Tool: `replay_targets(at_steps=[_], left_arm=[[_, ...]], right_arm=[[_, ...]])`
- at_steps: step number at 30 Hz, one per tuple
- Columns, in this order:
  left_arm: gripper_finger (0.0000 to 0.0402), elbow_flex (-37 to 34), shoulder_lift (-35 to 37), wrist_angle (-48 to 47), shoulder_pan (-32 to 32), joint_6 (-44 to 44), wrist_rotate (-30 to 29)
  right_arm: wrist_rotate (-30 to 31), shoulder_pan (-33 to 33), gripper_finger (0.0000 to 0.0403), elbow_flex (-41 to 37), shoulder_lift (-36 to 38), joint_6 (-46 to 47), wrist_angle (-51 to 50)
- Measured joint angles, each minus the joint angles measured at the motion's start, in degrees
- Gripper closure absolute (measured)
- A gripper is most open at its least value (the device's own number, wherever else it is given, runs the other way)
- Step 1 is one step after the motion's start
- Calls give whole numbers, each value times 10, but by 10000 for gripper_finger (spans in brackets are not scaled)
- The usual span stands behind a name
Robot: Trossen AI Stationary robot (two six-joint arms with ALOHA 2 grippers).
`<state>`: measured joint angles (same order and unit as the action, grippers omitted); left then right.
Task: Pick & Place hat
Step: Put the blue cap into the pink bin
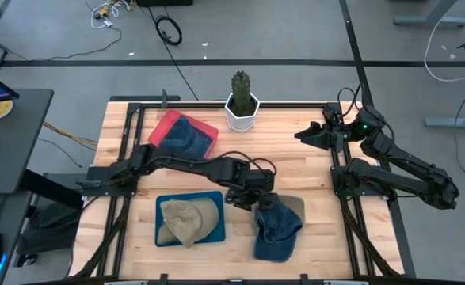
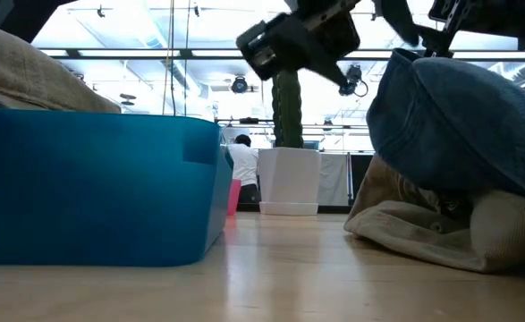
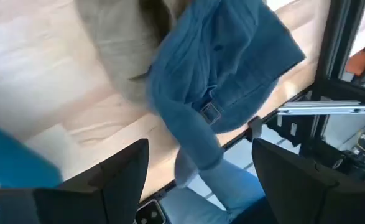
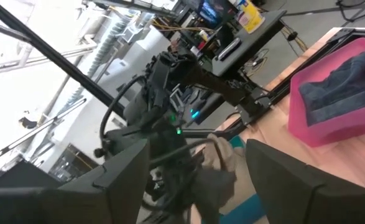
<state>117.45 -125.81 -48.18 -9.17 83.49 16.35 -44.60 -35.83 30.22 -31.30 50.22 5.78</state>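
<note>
High view: the blue denim hat lies on the table near its front edge, right of centre, overlapping a tan hat under it. Its long axis runs near to far, the crown at the far end and the brim toward the near edge. The left gripper hovers just beyond its far end; in the left wrist view the fingers stand apart and hold nothing. Four hats in all: this pair, one tan hat in the blue tray to the left, one denim hat in the pink tray farther back. One potted cactus stands at the far edge. The right gripper waits at the far right, fingers apart.
</note>
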Motion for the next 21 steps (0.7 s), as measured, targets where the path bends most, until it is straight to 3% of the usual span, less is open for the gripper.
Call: replay_targets(at_steps=[2,21], left_arm=[[111,2,-12,42,0,1,5],[111,-8,-36,38,-1,-2,24]], right_arm=[[1,0,135,0,0,0,-3],[2,0,135,0,-1,0,-9]])
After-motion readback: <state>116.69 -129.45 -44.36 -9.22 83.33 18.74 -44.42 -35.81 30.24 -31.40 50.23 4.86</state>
